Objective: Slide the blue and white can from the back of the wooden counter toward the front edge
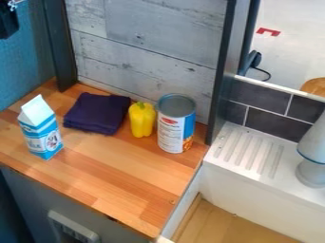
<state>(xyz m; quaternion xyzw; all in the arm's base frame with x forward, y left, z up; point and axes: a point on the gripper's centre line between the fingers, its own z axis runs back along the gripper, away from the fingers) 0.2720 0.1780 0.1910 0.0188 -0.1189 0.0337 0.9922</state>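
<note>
At the upper left, a part of the black gripper (pixel 7 21) is seen high above the left end of the worktop (pixel 130 178), against a blue wall (pixel 22 61); whether it stands open or closed cannot be told. Nearest below it, well apart, a blue and white carton (pixel 41 135) with a peaked top is stood upright towards the worktop's left end. Behind the carton and to its right, a dark purple cloth (pixel 96 113) is laid folded near the back edge. Just beside the cloth's right side, a yellow bell pepper (pixel 141 121) with a green stem is set upright. To the pepper's right, just beside it, a tall can (pixel 176 126) with a blue, white and orange label is stood upright near the back right corner. The back edge is bordered by a panel of weathered grey planks (pixel 149 57), framed by dark posts. Beyond the right edge, a white ledge (pixel 244 154) is marked with parallel grooves and backed by dark grey tiles (pixel 270 124); on its right side, a pale, rounded object (pixel 311 173) is placed, partly cut off by the view's edge.
</note>
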